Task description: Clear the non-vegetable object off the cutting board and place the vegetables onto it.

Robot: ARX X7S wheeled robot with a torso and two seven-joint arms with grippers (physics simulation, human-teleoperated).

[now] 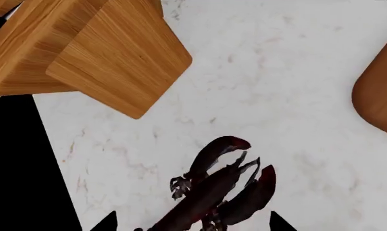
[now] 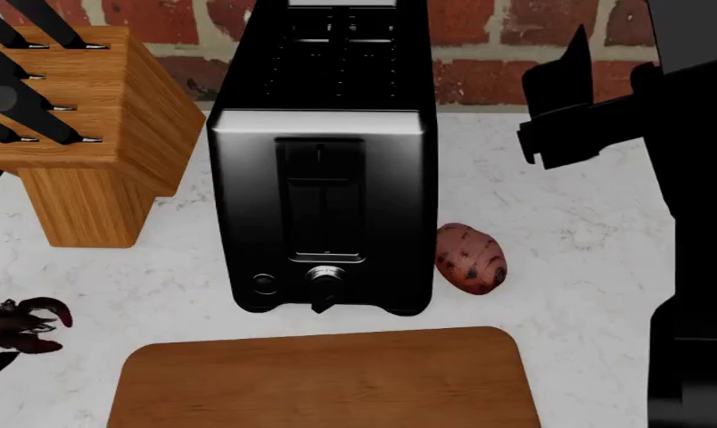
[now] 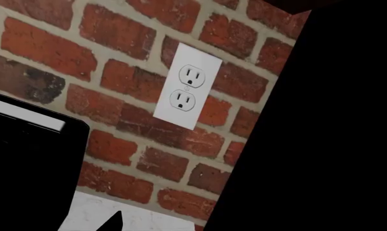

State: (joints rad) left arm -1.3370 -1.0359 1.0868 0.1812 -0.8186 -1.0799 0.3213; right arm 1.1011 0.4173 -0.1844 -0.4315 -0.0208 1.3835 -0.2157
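Note:
The dark red-brown lobster (image 1: 219, 192) lies on the white marble counter, off the cutting board (image 2: 323, 383), near its left end (image 2: 20, 325). My left gripper (image 1: 193, 224) hovers over it, open, with a fingertip (image 1: 107, 224) on each side and neither one touching it. The board's rounded corner (image 1: 380, 96) shows in the left wrist view, and the board is bare. The pinkish-red potato (image 2: 469, 257) rests on the counter just right of the toaster. My right gripper (image 2: 567, 98) is raised at the back right, facing the brick wall, open and holding nothing.
A black toaster (image 2: 323, 178) stands behind the board. The wooden knife block (image 2: 91, 125) is at the back left, close to the lobster (image 1: 116, 53). A tall black shape (image 2: 697, 223) fills the right side. A wall outlet (image 3: 187, 86) sits on the brick wall.

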